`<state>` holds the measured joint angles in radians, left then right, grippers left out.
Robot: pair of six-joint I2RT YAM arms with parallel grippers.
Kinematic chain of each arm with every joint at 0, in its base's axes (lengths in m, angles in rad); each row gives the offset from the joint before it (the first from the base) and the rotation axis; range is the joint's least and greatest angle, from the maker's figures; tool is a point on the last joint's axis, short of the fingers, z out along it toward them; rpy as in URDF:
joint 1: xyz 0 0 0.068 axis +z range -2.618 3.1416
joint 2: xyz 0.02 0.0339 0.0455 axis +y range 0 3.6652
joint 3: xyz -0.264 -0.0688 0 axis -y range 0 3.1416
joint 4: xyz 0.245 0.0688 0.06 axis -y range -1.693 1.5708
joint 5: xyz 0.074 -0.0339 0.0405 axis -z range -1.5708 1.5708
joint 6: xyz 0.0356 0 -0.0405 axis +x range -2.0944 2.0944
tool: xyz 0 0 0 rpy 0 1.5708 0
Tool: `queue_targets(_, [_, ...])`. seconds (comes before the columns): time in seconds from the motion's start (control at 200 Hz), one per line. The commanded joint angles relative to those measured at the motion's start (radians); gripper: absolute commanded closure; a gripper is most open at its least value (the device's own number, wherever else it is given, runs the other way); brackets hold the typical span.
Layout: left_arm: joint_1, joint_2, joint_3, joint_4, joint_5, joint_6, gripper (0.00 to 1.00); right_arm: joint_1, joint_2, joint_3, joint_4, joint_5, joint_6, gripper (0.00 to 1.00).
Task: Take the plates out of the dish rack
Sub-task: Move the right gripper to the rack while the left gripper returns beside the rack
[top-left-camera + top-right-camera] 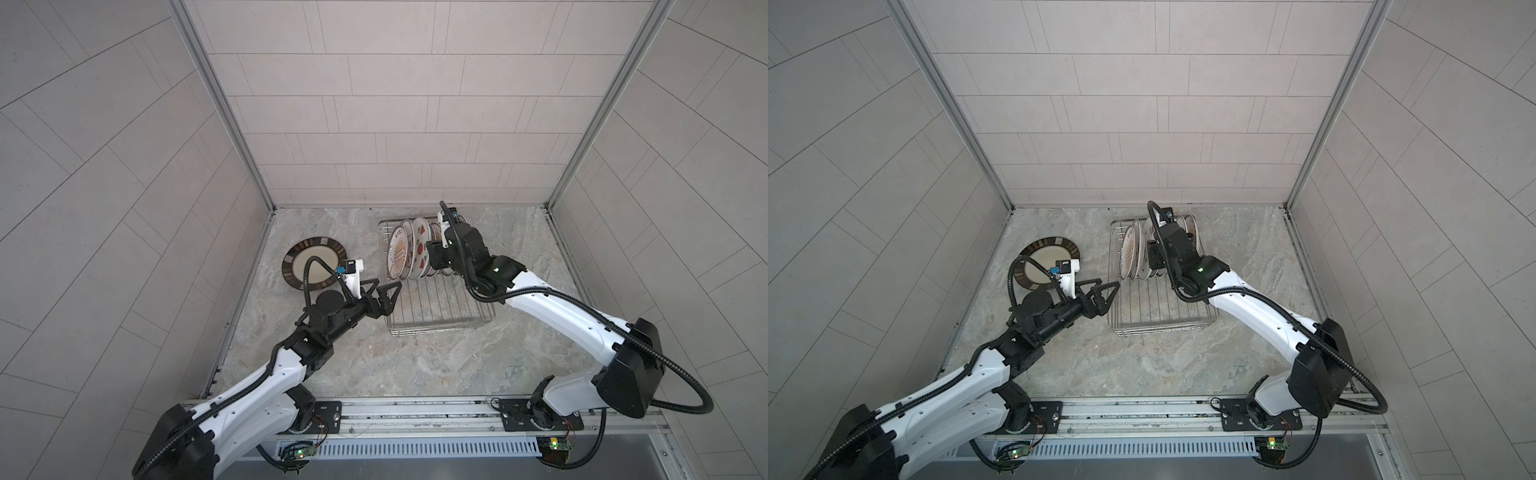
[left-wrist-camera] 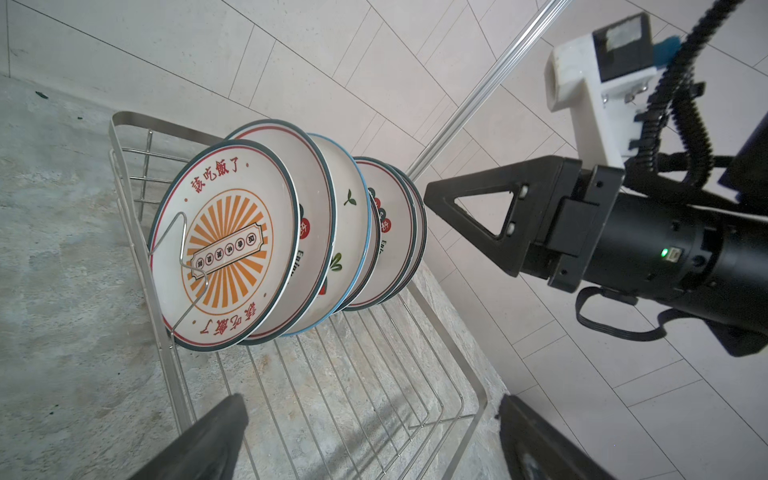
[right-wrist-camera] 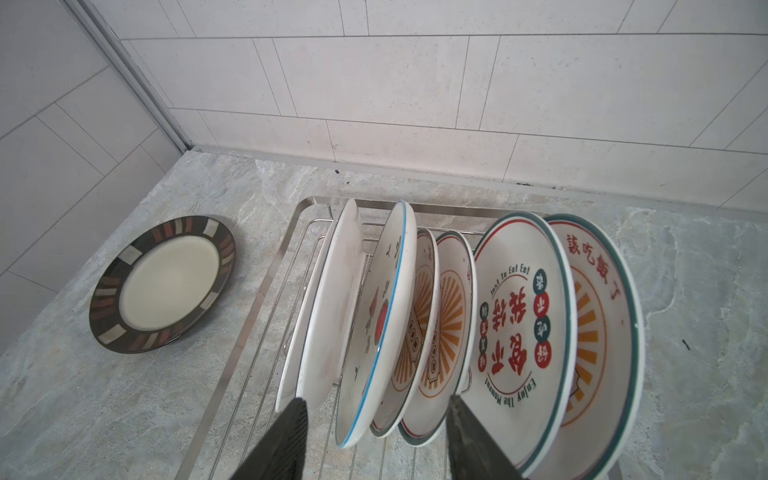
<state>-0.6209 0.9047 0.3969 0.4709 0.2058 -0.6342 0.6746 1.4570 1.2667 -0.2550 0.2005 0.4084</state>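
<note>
Right tool fills the foreground, jaws part-way apart astride upright rims, pinching nothing yet, apparently lining up a grasp; plates lean on edge in the dish rack, propped by prongs; one brown-rimmed plate lies flat on the table; left tool hovers wide open beside the rack, empty.

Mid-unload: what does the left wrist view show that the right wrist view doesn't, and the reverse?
Left wrist only: the left pincer, open; the right arm's camera mount; the front sunburst plate face-on. Right wrist only: the brown-rimmed plate lying flat on the counter beside the rack. Both: the rack, the row of plates standing in it, the blue-rimmed plate among them, and the right pincer at that row.
</note>
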Motion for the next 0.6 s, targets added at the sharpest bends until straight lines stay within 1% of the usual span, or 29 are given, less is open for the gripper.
queue_targets(0.0, [-0.005, 0.030, 0.042, 0.077, -0.023, 0.019, 0.00, -0.007, 0.032, 0.054, -0.039, 0.004, -0.003, 0.50])
queue_targets(0.035, [-0.005, 0.044, 0.044, 0.090, -0.025, 0.015, 0.00, -0.009, 0.042, 0.063, -0.041, 0.014, -0.003, 0.52])
queue_targets(0.105, [-0.005, 0.069, 0.049, 0.109, -0.020, 0.005, 0.00, -0.015, 0.059, 0.078, -0.045, 0.030, 0.003, 0.53])
queue_targets(0.165, [-0.005, 0.086, 0.051, 0.122, -0.017, -0.005, 0.00, -0.025, 0.069, 0.086, -0.046, 0.026, 0.005, 0.53])
queue_targets(0.285, [-0.006, 0.108, 0.052, 0.143, -0.018, -0.011, 0.00, -0.036, 0.093, 0.102, -0.044, 0.015, 0.007, 0.58])
queue_targets(0.4, [-0.007, 0.130, 0.054, 0.174, -0.016, -0.014, 0.00, -0.042, 0.126, 0.122, -0.044, -0.004, 0.004, 0.59])
queue_targets(0.465, [-0.006, 0.133, 0.057, 0.171, -0.030, -0.011, 0.00, -0.045, 0.149, 0.138, -0.050, -0.011, 0.008, 0.61])
queue_targets(0.596, [-0.007, 0.119, 0.056, 0.131, -0.094, 0.000, 0.00, -0.054, 0.199, 0.177, -0.065, -0.028, 0.013, 0.62])
